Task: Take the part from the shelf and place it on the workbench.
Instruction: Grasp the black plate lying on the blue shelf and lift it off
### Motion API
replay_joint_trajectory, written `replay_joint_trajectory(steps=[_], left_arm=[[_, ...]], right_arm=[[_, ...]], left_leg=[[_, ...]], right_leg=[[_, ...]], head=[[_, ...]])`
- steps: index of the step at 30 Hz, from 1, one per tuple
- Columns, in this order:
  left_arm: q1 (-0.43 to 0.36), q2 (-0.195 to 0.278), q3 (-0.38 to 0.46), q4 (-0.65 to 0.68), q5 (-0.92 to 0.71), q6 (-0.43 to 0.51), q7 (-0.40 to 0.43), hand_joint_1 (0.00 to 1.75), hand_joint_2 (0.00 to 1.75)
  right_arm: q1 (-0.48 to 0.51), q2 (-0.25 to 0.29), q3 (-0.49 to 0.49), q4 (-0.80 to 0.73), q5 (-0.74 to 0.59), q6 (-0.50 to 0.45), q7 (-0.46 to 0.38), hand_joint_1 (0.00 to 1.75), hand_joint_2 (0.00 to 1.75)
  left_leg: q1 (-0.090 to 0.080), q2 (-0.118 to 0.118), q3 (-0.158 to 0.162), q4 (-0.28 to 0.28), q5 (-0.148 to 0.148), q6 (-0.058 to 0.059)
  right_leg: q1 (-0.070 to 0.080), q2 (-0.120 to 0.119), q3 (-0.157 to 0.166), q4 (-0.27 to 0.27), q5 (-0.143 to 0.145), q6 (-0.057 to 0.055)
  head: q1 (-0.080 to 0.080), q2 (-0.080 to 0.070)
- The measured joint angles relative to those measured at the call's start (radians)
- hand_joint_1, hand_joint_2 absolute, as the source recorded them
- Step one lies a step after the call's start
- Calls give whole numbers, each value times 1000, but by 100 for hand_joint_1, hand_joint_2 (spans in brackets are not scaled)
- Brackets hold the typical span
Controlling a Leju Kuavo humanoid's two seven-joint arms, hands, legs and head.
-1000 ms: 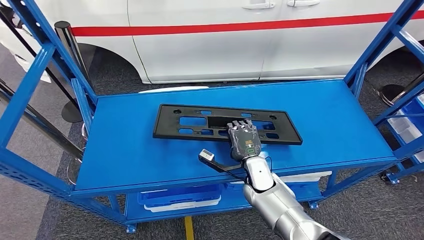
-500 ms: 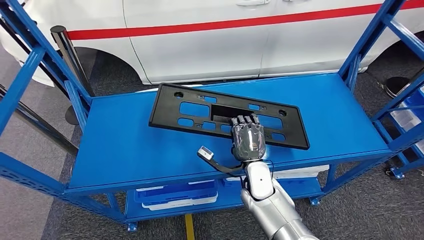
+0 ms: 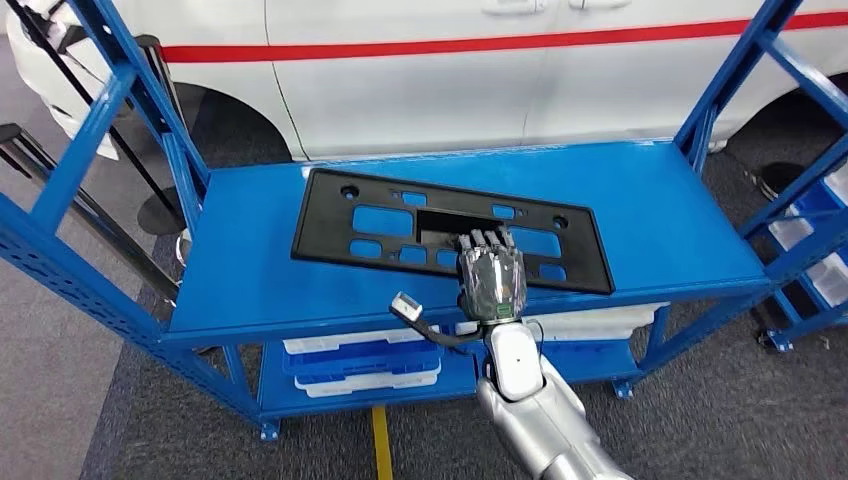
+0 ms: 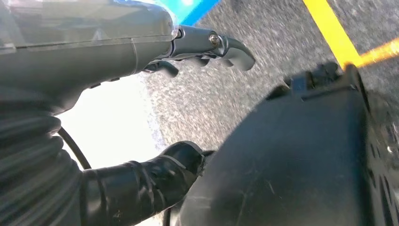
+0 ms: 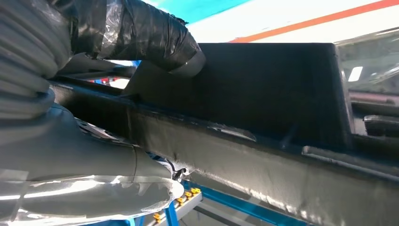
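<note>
The part is a long black plastic plate (image 3: 325,228) with several cut-outs, hovering tilted over the blue shelf top (image 3: 650,210), its near edge close to the shelf's front. My right hand (image 3: 491,278) grips that near edge around the middle, fingers on top. In the right wrist view the thumb (image 5: 150,37) presses on the black plate (image 5: 263,99), whose edge runs across the picture. My left hand (image 4: 117,47) hangs over the grey floor, its fingers (image 4: 230,47) apart from the thumb and holding nothing.
A white car (image 3: 420,90) with a red stripe stands right behind the shelf. Blue uprights frame both ends of the shelf. White and blue bins (image 3: 360,365) lie on the lower level. Another blue rack (image 3: 820,250) stands at the right. A yellow line (image 3: 380,450) marks the floor.
The plate, flat on the shelf a second ago, now rides tilted in my right hand and nearer the shelf's front. The whole view has also shifted, so the camera moved.
</note>
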Motion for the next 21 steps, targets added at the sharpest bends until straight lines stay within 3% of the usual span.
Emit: replay_joint_trajectory(steps=[2,3,4,5,7,8,10,12,13,15,17,18,19,20,21], left_arm=[[-1,0,-6,0,0,-2,0,0,175],[-1,0,-9,0,0,-2,0,0,175],[-2,0,-11,0,0,-3,-1,0,175],[-2,0,-13,0,0,-3,-2,0,175],[-3,0,-17,0,0,-3,-5,0,175],[-4,0,-21,0,0,-4,-8,0,175],[-6,0,-29,0,0,-5,-11,0,175],[-6,0,-34,0,0,-7,-12,0,175],[-7,1,-36,0,0,-8,-12,0,175],[-6,1,-39,0,0,-13,-13,0,175],[-7,1,-45,0,0,-17,-15,0,175],[-8,1,-49,0,0,-18,-16,0,175],[-9,1,-53,0,0,-19,-17,0,175],[-9,2,-56,0,0,-20,-18,0,175],[-10,2,-58,0,0,-20,-18,0,175]], right_arm=[[-4,0,0,12,-2,0,-22,175,175],[-4,0,0,18,-2,0,-31,175,175],[-4,1,0,23,-3,0,-40,175,175],[-4,2,0,27,-3,0,-49,175,175],[-6,8,1,32,-4,0,-68,175,175],[-7,12,3,33,-4,0,-77,175,175],[-10,17,8,35,-4,-1,-89,175,175],[-10,20,13,38,-4,-2,-94,175,175],[-9,22,14,41,-4,-2,-96,175,175],[-11,24,19,44,-5,-1,-105,175,175],[-12,25,30,47,-6,-1,-119,175,175],[-12,25,37,49,-6,-1,-125,175,175],[-11,25,42,51,-7,-1,-129,175,175],[-11,25,48,53,-7,-1,-131,175,175],[-11,25,52,54,-7,-1,-132,175,175]], left_leg=[[-2,0,-31,1,23,3],[-2,0,-47,4,33,3],[-3,0,-62,6,42,2],[-2,0,-77,11,50,0],[-3,0,-103,24,62,-7],[-4,-1,-113,30,67,-13],[-6,0,-122,35,79,-25],[-3,-1,-128,36,89,-37],[-1,-2,-135,45,76,-43],[2,-4,-162,114,-4,-50],[3,-4,-192,242,-98,-53],[3,-4,-197,296,-116,-53],[3,-4,-190,324,-110,-52],[2,-4,-166,317,-85,-48],[1,-4,-126,275,-56,-44]], right_leg=[[-1,-1,-25,129,-91,5],[-3,-1,-26,177,-105,7],[-4,-1,-15,198,-98,8],[-6,-1,14,181,-76,9],[-8,-2,115,64,-50,7],[-7,0,165,-5,-54,3],[0,2,209,-79,-76,-7],[1,0,203,-87,-66,-23],[1,-3,195,-89,-56,-33],[0,-8,171,-92,-33,-51],[4,-9,141,-91,-10,-59],[6,-9,125,-90,2,-60],[8,-9,110,-89,12,-60],[10,-9,95,-87,23,-60],[11,-9,82,-85,32,-59]], head=[[1,0],[1,0],[1,0],[1,0],[1,0],[1,0],[0,0],[0,0],[0,0],[0,0],[0,0],[-1,0],[-1,0],[-1,0],[-1,0]])
